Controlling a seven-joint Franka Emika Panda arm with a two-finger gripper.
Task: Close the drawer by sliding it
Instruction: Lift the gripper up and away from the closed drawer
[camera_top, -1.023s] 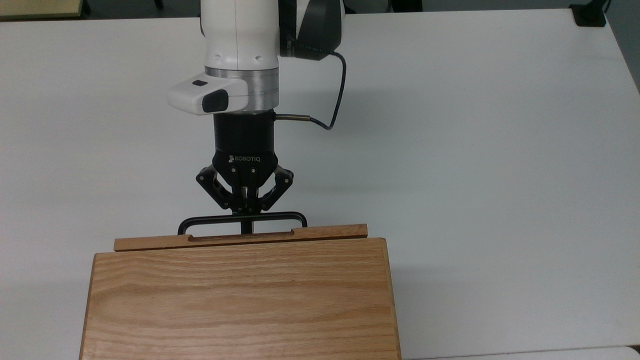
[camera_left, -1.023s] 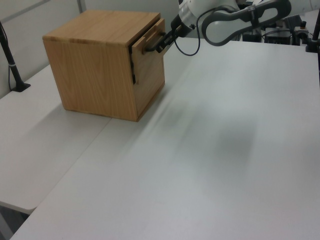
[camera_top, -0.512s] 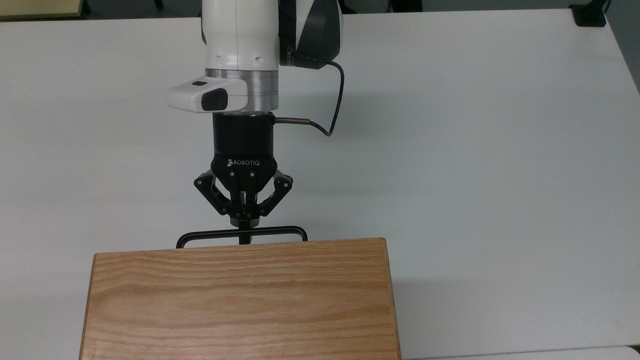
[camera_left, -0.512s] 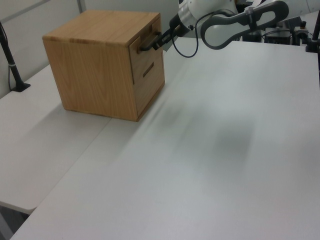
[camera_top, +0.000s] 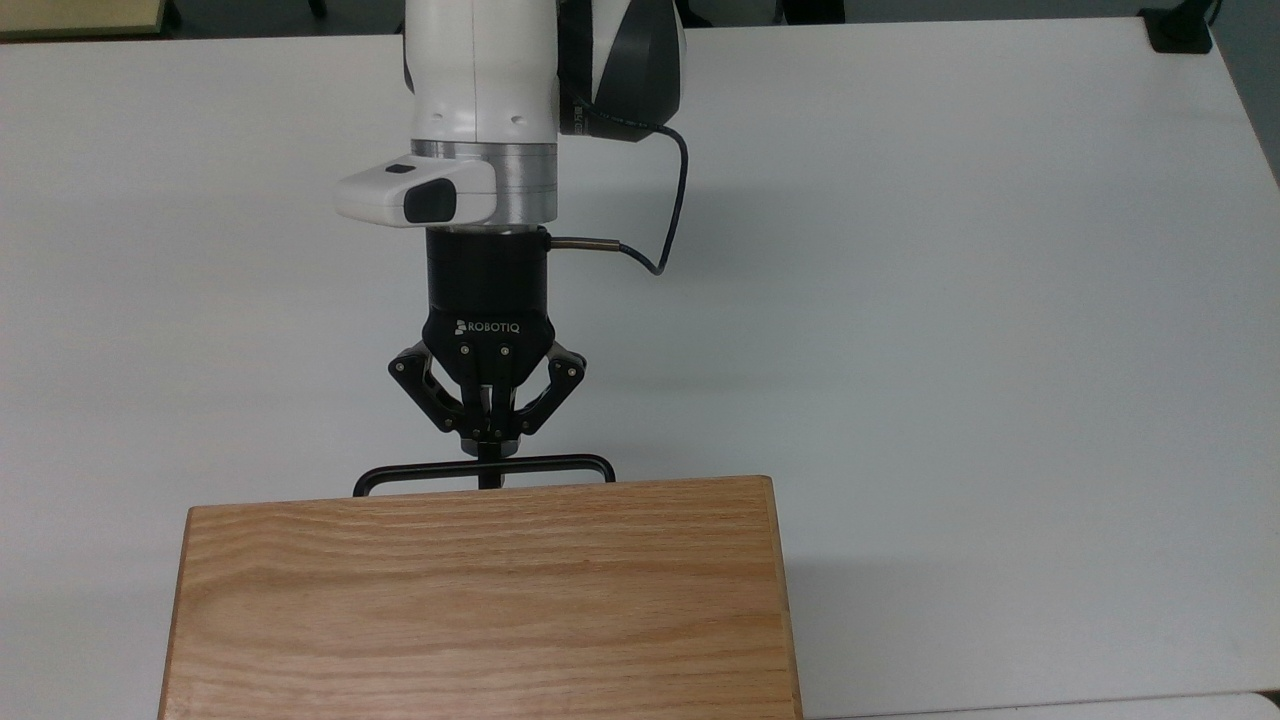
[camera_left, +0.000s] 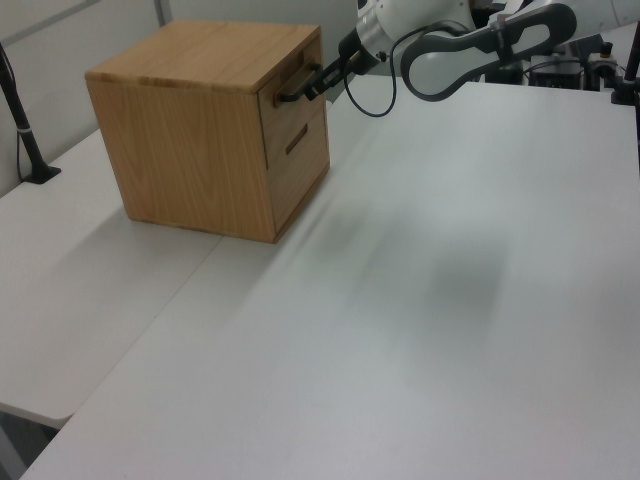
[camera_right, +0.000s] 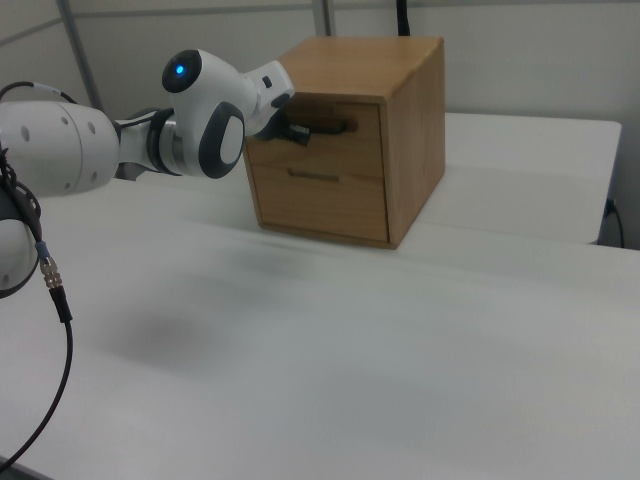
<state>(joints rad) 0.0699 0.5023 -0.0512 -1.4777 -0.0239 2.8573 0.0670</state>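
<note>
The drawer (camera_left: 291, 108) is the upper one in the oak cabinet (camera_top: 480, 600), and its front (camera_right: 345, 117) sits flush with the cabinet face. In the top view the cabinet top hides the front, leaving the thin black bar handle (camera_top: 560, 461) sticking out past the edge. My gripper (camera_top: 489, 466) is shut, and its closed fingertips cross the middle of the handle bar and point at the drawer front. The left view shows the gripper (camera_left: 312, 82) level with the handle (camera_left: 291, 94), at the cabinet's top front edge. In the right view the arm's white wrist (camera_right: 215, 110) covers part of the handle.
A lower drawer with a slot pull (camera_right: 314, 176) sits beneath. The white table (camera_top: 1000, 300) spreads wide around the cabinet. A black clamp post (camera_left: 26, 130) stands at the left view's left, another black clamp (camera_top: 1180, 30) at the top view's upper right corner.
Over the last second the drawer slid into the cabinet; its front panel no longer juts out in the top view. My gripper followed it toward the cabinet and has since held still.
</note>
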